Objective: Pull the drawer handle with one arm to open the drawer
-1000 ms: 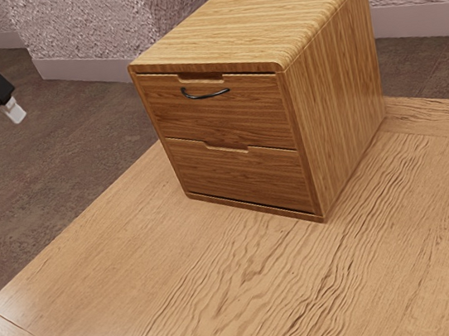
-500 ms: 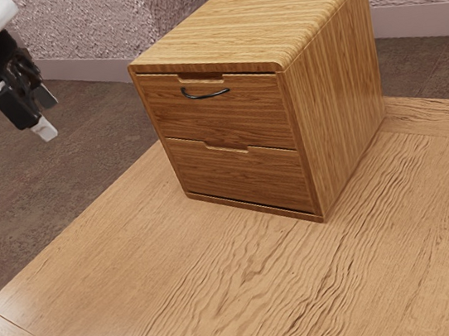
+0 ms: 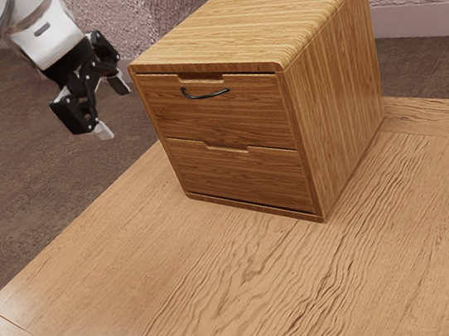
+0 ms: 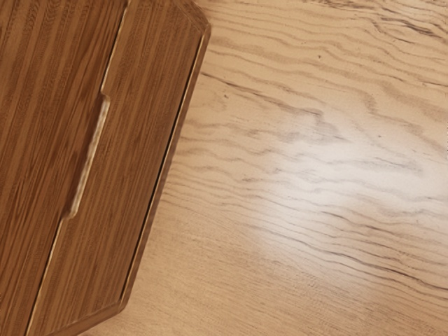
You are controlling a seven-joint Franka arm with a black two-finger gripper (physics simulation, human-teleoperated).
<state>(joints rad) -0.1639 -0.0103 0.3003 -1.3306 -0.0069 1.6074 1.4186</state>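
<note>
The jaws hang open in the air, off to the exterior view's left of the wooden cabinet (image 3: 333, 77), and touch nothing. The thin dark handle (image 3: 205, 95) sits near the top of the top drawer (image 3: 239, 120), and that drawer looks shut. The cabinet stands on the surface (image 3: 227, 301). To do this well, I think the jaws should line up with the handle, close over and under it, then pull straight out, slow and level
</note>
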